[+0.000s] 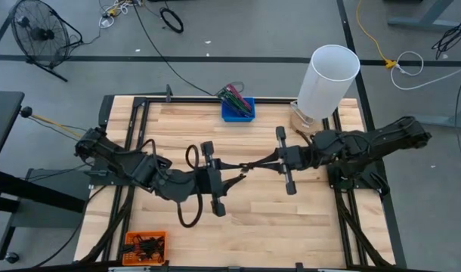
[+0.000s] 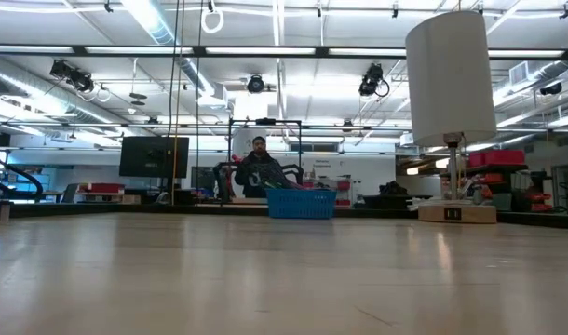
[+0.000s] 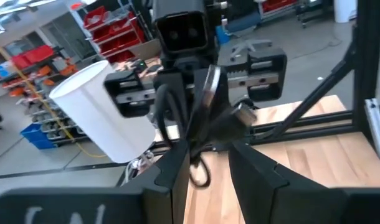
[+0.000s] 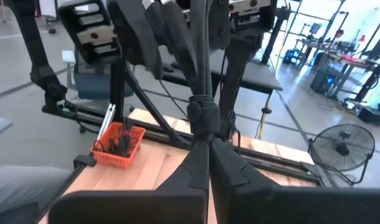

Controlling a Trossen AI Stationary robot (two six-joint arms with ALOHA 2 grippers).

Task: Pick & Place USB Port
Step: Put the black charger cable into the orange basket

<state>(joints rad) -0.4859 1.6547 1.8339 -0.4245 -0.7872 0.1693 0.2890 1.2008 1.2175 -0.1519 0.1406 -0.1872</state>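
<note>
Cable (image 1: 245, 167) between two pincers above the middle of the tabletop (image 1: 253, 219), raised clear of the wood. Left pincer (image 1: 242, 177) part open at one end of the cable, fingers (image 3: 177, 171) apart and not yet closed on the dark cord in the left wrist view, with a loop of slack (image 3: 199, 177) hanging beside them. Right pincer (image 1: 255, 164) pointed straight at the left one, tips nearly meeting, clenched on the other end; seen in the right wrist view as two fingers (image 4: 196, 168) closed tight on the cord just below a thicker dark collar (image 4: 201, 112). Silver plug (image 3: 245, 114) visible in the left wrist view just beyond the left pincer, close by the right pincer's tips. More black cable looped beside and behind the left pincer (image 1: 191, 157). Behind the right pincer, a white cylinder lamp (image 1: 328, 81) on a wooden base at the tabletop's far edge. Beyond both pincers, a blue bin (image 1: 237, 109) with coloured cords. Behind the left pincer, at the near corner, an orange basket (image 1: 144, 247). In the low view, a person (image 2: 259, 167) in the room past the blue bin.
</note>
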